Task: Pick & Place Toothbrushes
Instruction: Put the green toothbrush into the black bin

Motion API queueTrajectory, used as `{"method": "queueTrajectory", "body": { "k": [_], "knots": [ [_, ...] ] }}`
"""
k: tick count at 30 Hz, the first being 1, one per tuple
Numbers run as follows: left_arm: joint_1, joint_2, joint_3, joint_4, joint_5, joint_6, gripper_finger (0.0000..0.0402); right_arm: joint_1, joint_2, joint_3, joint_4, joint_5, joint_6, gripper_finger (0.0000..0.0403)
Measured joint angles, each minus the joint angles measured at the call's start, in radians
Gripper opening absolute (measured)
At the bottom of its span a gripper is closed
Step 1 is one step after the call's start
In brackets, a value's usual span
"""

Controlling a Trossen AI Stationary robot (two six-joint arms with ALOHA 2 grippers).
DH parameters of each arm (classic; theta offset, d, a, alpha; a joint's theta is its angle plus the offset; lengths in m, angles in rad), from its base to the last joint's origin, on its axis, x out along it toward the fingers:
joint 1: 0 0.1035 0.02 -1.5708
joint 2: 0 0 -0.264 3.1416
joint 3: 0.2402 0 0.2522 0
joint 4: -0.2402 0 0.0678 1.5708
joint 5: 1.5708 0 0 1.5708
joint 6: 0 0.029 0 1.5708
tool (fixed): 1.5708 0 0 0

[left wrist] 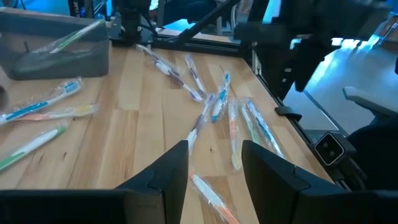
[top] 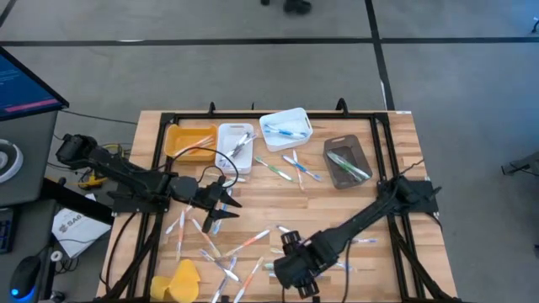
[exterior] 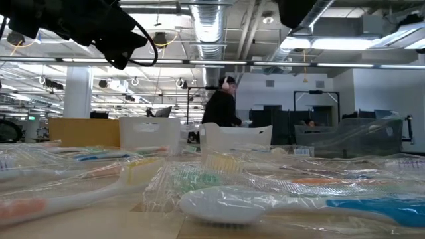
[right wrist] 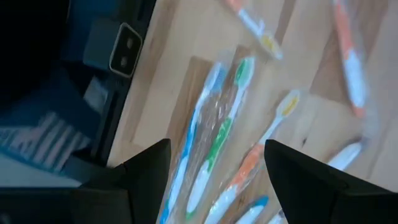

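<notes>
- On the slatted wooden table [top: 354,210], flat and matte, stand the largest items: rigid rectangular bins, orange [top: 189,140], white [top: 235,146], a second white one [top: 286,128] and a dark one [top: 347,162].
- My right gripper [right wrist: 217,168] hovers low near the front edge with its fingers spread wide and nothing between them; directly under it lie a blue-handled and a green-handled brush in clear wrap.
- My left gripper [left wrist: 214,165] hangs over the table's left-centre, fingers parted, empty.
- The toothbrushes [top: 221,252] lie scattered over the front half, and some already sit in the bins.
- Handling estimate: each is light, thin and stiff; the crinkled film looks slippery. I judge mid-handle, across the narrow width, the best hold.
</notes>
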Motion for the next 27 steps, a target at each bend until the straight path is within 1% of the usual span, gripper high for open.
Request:
{"method": "queueTrajectory", "body": {
  "k": [2, 4, 9, 15, 18, 21, 23, 25, 27],
  "knots": [
    [0.000, 0.000, 0.000, 0.001, 0.000, 0.000, 0.0145, -0.014, 0.001, 0.001, 0.016, -0.037, -0.002, 0.0254],
    [0.000, 0.000, 0.000, 0.001, 0.000, 0.000, 0.0145, -0.022, 0.001, 0.003, 0.022, -0.047, -0.010, 0.0254],
    [-0.015, 0.005, 0.000, -0.002, 0.000, 0.000, 0.0145, -0.024, 0.001, 0.003, 0.028, -0.049, -0.009, 0.0254],
    [-0.047, 0.005, 0.000, 0.001, 0.000, 0.000, 0.0145, -0.023, 0.001, 0.002, 0.079, -0.038, -0.025, 0.0254],
    [-0.065, 0.005, 0.000, 0.000, 0.000, 0.000, 0.0145, -0.019, 0.001, 0.002, 0.073, 0.027, -0.008, 0.0254],
    [-0.089, 0.005, 0.000, 0.001, 0.000, -0.018, 0.0145, -0.016, 0.012, 0.003, 0.069, 0.155, -0.004, 0.0254],
    [-0.105, 0.005, 0.000, 0.016, 0.000, -0.032, 0.0145, -0.016, 0.028, 0.001, 0.076, 0.217, -0.001, 0.0254],
    [-0.125, 0.005, 0.000, 0.037, 0.000, -0.043, 0.0145, -0.018, 0.047, 0.001, 0.089, 0.227, 0.013, 0.0254],
    [-0.148, 0.005, 0.000, 0.040, 0.000, -0.044, 0.0145, -0.019, 0.065, 0.002, 0.101, 0.223, 0.063, 0.0254]
  ]
}}
